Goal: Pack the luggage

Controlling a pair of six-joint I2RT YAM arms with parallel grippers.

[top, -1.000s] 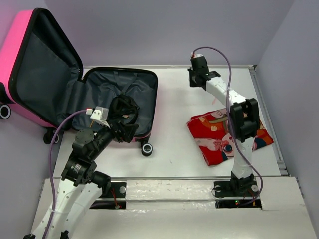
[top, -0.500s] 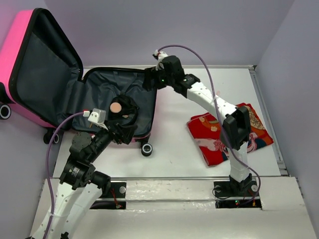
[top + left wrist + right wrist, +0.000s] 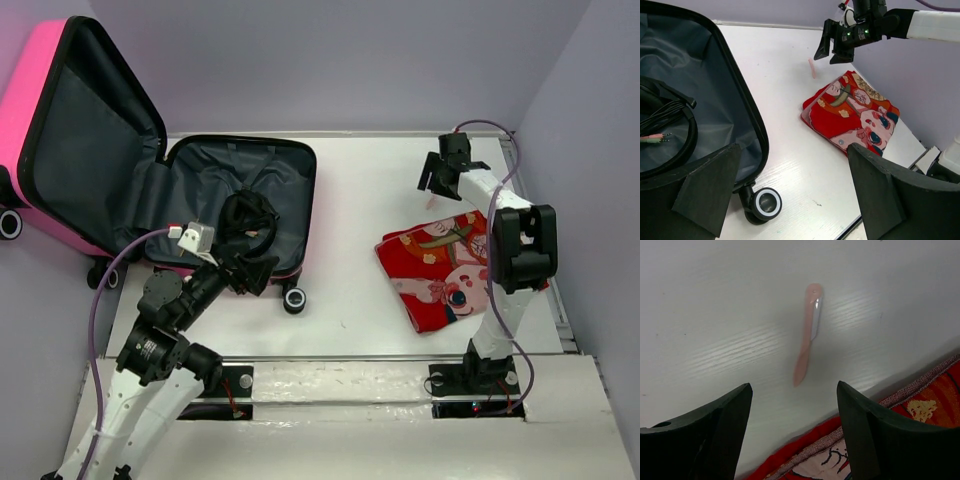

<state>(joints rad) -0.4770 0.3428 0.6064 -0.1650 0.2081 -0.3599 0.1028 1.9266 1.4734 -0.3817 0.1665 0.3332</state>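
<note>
The luggage lies open at the left, its pink lid raised and grey lining showing. Black headphones with a cable lie inside. My left gripper hovers at the luggage's near rim, open and empty. My right gripper hangs open at the back right, just beyond the red patterned cloth. Below its spread fingers a slim peach-pink stick lies on the table, apart from both fingers.
The red cloth lies folded right of centre, its edge close under the right gripper. A black luggage wheel pokes out by the left fingers. Walls close the back and right sides.
The right arm swung from the back centre to the luggage's far rim, then out to the back right. Its gripper, shut one second ago, now stands open. The left arm pulled back slightly.
</note>
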